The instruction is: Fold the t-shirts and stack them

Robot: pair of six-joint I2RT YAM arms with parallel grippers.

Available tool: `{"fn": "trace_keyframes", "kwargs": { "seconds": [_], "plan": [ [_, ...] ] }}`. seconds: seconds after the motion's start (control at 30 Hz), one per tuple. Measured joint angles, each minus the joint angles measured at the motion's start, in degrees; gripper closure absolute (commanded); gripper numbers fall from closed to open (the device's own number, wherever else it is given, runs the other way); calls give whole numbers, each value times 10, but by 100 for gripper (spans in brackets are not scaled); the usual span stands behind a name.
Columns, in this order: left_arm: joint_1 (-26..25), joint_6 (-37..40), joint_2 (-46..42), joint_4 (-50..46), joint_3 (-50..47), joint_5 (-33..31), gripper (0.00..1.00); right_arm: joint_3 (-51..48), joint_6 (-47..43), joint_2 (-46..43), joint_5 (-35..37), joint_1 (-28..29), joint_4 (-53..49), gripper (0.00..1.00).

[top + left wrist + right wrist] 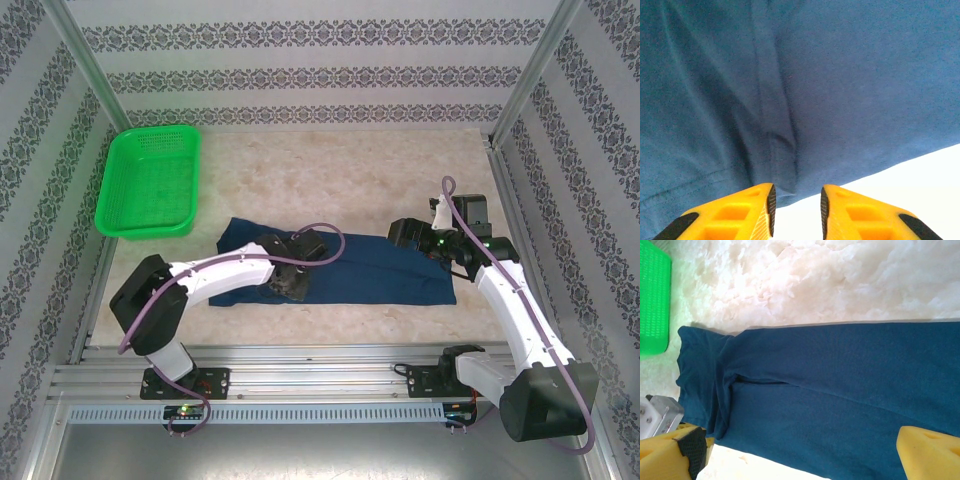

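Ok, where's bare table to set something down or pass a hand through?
Widest bare table is the far side, beyond the t-shirt and right of the green basket. A thinner strip runs between the shirt's near edge and the rail. Crowded: mid-table, where the left gripper and right gripper hang over the shirt.

Your left arm (215, 275) reaches low toward centre, left gripper (797, 212) with jaws a narrow gap apart; your right arm (512, 300) bends inward, right gripper (799, 452) spread wide.
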Motion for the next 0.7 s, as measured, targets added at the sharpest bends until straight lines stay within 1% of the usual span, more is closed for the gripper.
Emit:
{"fn": "trace_keyframes", "kwargs": {
  "seconds": [0.13, 0.33, 0.53, 0.63, 0.7],
  "plan": [
    [14, -11, 5, 5, -12, 11, 69, 0, 0, -4, -2, 0, -3, 2],
    [15, -11, 30, 23, -12, 26, 70, 0, -3, -12, -2, 0, -7, 2],
    [15, -13, 44, 28, -12, 25, 73, -4, -4, -19, -2, -3, -9, 2],
    [15, -13, 48, 30, -12, 25, 76, -7, -4, -21, -2, -4, -11, 2],
    [15, -13, 54, 33, -12, 26, 81, -7, -4, -21, -2, -3, -10, 2]
  ]
}}
